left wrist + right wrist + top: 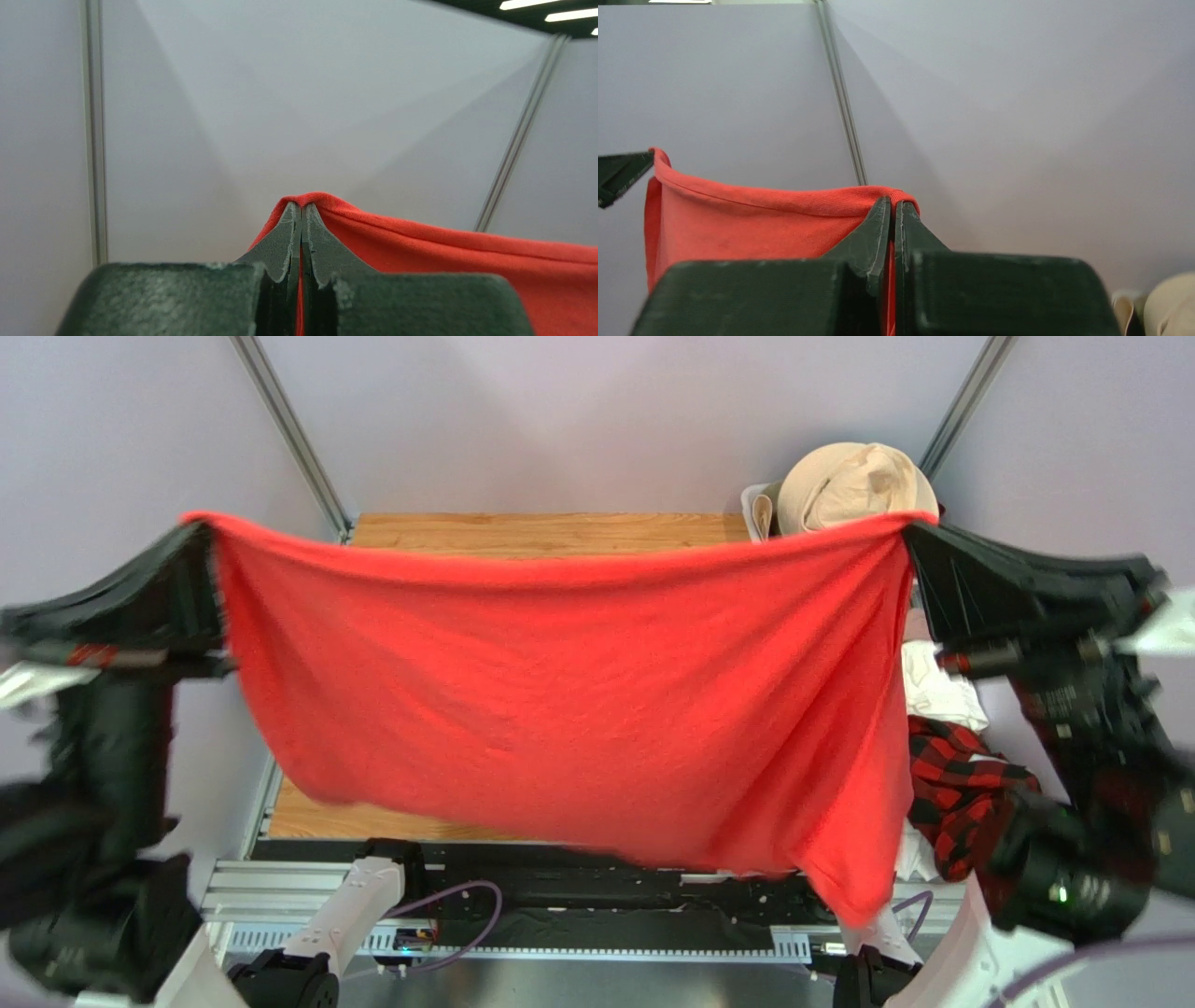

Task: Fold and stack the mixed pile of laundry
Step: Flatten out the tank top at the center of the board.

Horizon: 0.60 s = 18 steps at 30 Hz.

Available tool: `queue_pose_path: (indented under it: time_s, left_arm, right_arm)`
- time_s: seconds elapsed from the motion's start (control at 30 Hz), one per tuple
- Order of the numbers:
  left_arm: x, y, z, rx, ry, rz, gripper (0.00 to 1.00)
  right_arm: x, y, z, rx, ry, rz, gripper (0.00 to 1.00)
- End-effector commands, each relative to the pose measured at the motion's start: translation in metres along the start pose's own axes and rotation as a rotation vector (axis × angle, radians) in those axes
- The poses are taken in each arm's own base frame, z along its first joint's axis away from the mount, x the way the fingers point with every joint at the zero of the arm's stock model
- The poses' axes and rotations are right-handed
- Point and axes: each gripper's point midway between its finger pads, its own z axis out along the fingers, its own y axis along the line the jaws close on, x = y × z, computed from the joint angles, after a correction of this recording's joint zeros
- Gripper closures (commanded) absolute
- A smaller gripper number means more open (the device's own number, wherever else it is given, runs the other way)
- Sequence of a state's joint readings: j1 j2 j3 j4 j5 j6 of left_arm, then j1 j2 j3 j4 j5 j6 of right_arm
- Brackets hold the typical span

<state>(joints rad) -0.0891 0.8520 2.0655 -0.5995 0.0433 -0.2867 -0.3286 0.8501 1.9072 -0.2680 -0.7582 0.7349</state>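
Left hand (302, 207) and right hand (893, 204) clamp the red T-shirt (561, 700), which hides most of the table (547, 532).

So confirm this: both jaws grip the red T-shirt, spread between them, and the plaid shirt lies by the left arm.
Wrong on one point: the plaid shirt lies by the right arm, as the top external view shows. Both jaws do grip the red T-shirt.

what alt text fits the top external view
A large red T-shirt hangs stretched between the left claw and right claw, each pinching an upper corner. A plaid shirt and a beige hat sit at the right.
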Motion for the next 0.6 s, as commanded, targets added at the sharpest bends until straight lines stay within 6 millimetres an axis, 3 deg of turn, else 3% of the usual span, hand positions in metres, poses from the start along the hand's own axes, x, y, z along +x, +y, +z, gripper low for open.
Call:
queue_pose_path:
  time_s: [0.0,0.07,0.1,0.17,0.2,0.27,0.3,0.37,0.53,0.57]
  left_arm:
    - [0.113,0.028,0.024,-0.071,0.258,-0.047,1.00]
    - [0.146,0.036,0.026,-0.089,0.313,-0.061,1.00]
    - [0.182,0.044,0.028,-0.109,0.374,-0.071,1.00]
    - [0.216,0.052,0.032,-0.122,0.425,-0.078,1.00]
    - [0.247,0.060,0.037,-0.137,0.474,-0.085,1.00]
    - [0.276,0.069,0.044,-0.155,0.521,-0.083,1.00]
    - [0.301,0.076,0.052,-0.165,0.557,-0.078,1.00]
    - [0.338,0.087,0.062,-0.190,0.622,-0.078,1.00]
    - [0.399,0.102,0.085,-0.210,0.692,-0.088,1.00]
    - [0.423,0.108,0.089,-0.218,0.724,-0.090,1.00]
  right_arm:
    - [0.086,-0.110,0.012,0.243,0.161,0.292,1.00]
    - [0.114,-0.132,0.009,0.279,0.191,0.368,1.00]
    - [0.146,-0.157,0.005,0.313,0.224,0.425,1.00]
    - [0.177,-0.180,0.003,0.336,0.253,0.500,1.00]
    - [0.204,-0.202,0.003,0.353,0.287,0.539,1.00]
    - [0.230,-0.219,0.002,0.368,0.334,0.553,1.00]
    - [0.251,-0.237,0.003,0.397,0.370,0.580,1.00]
    - [0.277,-0.249,0.004,0.404,0.421,0.577,1.00]
    - [0.344,-0.282,0.012,0.442,0.512,0.594,1.00]
    - [0.355,-0.287,0.012,0.446,0.522,0.603,1.00]
